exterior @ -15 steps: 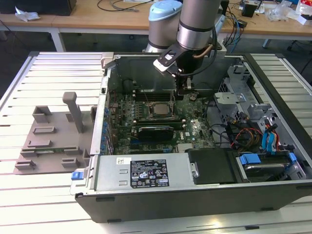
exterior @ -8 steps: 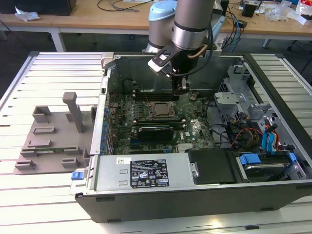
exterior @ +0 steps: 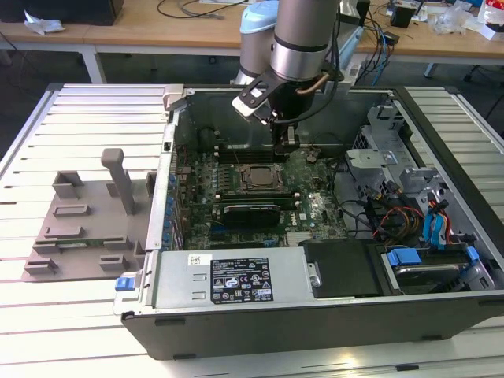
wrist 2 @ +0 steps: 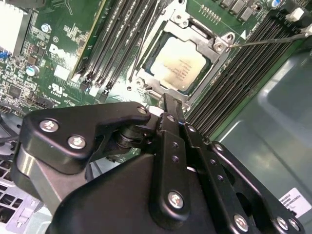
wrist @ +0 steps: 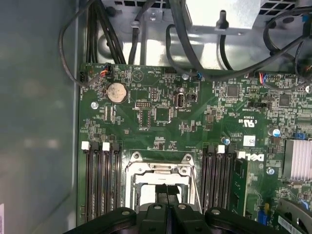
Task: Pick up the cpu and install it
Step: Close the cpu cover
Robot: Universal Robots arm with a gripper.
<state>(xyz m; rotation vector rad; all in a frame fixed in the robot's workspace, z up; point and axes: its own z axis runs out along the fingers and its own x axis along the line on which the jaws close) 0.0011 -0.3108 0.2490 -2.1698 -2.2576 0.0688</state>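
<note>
The arm (exterior: 303, 39) reaches down into the open case (exterior: 315, 315), which lies on the slatted worktop (exterior: 79, 118). The end effector (wrist 2: 166, 97) has its fingers (wrist: 166, 192) pressed together, narrow, with nothing between them. Its tips hang above the board by the right edge of the socket (wrist 2: 214, 46). The cpu (wrist 2: 178, 66) lies flat inside the socket's metal frame, silvery top up, apart from the fingertips.

Memory slots (wrist 2: 117, 44) run in rows close on both sides of the socket, leaving little room beside the fingers. A thin lever (wrist 2: 273, 41) slants from the socket's corner across one bank of slots.

In the exterior view, cables (exterior: 394, 216) tangle at the case's right end, a power supply (exterior: 236, 279) lines the near wall, and a grey fixture (exterior: 87, 220) sits on the worktop to the case's left.
</note>
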